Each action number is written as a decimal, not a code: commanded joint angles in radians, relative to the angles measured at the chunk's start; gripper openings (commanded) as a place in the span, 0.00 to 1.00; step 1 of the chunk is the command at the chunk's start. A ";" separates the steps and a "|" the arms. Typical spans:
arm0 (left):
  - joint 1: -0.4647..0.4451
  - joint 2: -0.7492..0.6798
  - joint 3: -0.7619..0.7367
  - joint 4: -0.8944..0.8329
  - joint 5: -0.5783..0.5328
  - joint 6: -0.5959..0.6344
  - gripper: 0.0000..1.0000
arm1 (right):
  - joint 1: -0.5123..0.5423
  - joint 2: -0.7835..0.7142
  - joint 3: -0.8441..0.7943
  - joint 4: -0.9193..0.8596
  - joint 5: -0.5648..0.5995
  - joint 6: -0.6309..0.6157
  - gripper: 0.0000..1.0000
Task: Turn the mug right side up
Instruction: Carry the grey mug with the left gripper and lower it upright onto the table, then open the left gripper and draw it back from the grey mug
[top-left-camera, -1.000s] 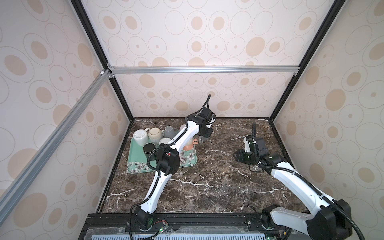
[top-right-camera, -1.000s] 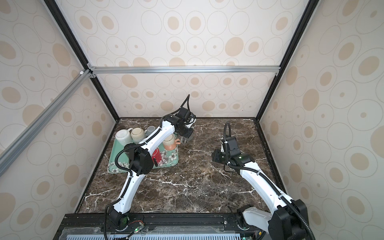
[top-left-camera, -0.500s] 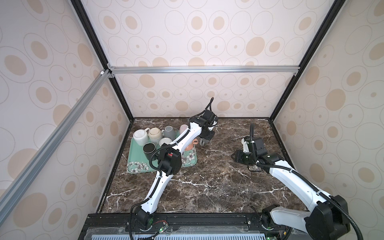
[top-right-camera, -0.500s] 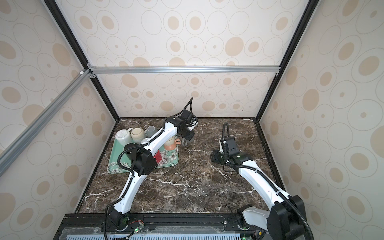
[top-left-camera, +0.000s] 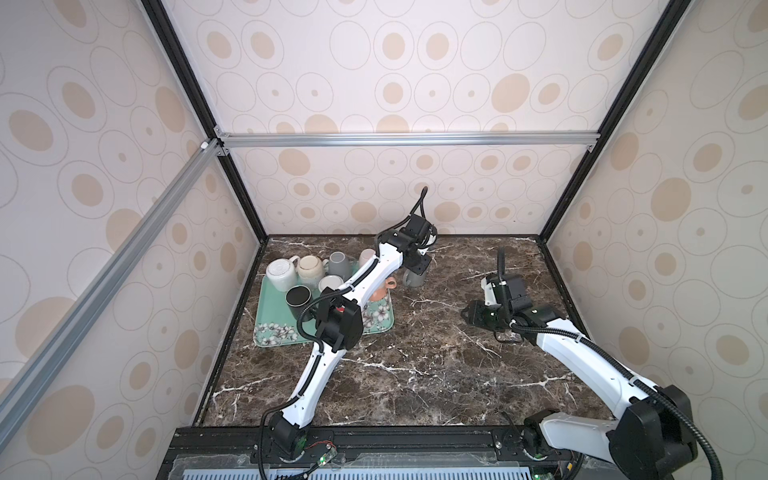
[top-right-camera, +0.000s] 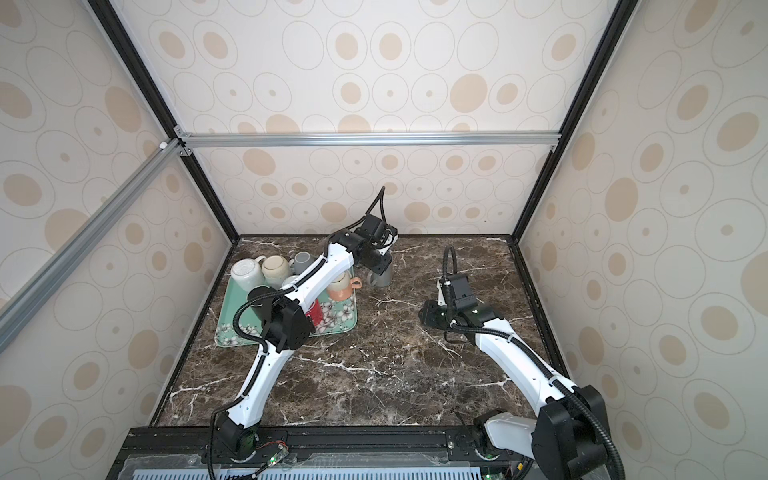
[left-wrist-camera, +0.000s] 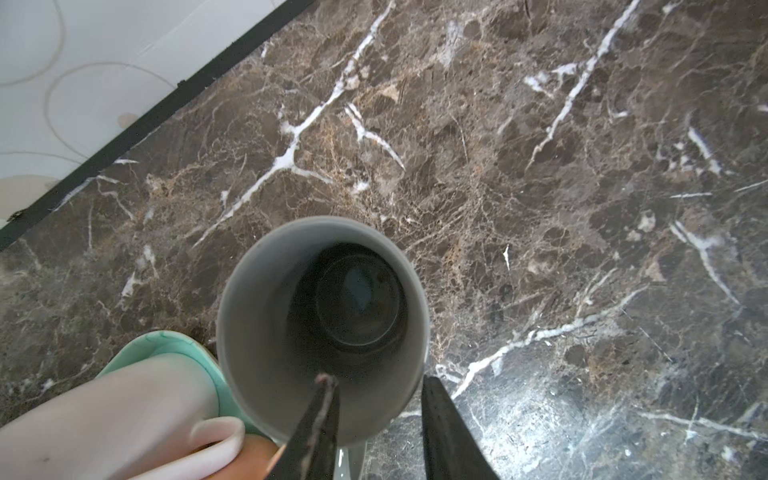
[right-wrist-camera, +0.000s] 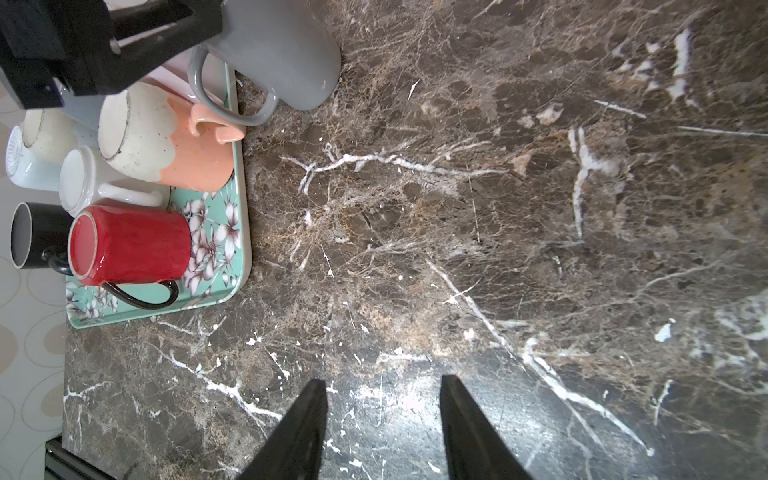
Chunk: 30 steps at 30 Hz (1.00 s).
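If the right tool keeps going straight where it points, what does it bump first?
Most likely the bare table; nothing stands ahead of the right tool. The gray mug and the tray sit off to the side. Depth is hard to judge.

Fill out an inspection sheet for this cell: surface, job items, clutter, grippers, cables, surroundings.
Surface: dark marble tabletop, no spills seen.
Job's things: gray mug standing mouth up on the tabletop, beside the green floral tray.
Clutter: red mug, orange-and-cream mug, black mug and several pale mugs crowd the tray.
Grippers: left gripper open, one finger inside the gray mug's rim, one outside; right gripper open, empty, over the tabletop.
Cables: black cable loop above the left wrist, another above the right.
Surroundings: circle-patterned walls, aluminium bar; nothing else seen.
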 joint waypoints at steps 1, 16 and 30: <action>-0.006 0.004 0.040 0.002 -0.008 0.013 0.35 | -0.004 0.005 0.027 -0.011 0.004 0.004 0.48; -0.006 -0.132 0.043 0.027 0.036 -0.002 0.40 | 0.001 -0.012 0.041 -0.019 -0.011 0.034 0.47; -0.004 -0.365 -0.048 -0.041 -0.088 0.053 0.45 | 0.237 0.097 0.193 -0.070 0.175 0.040 0.46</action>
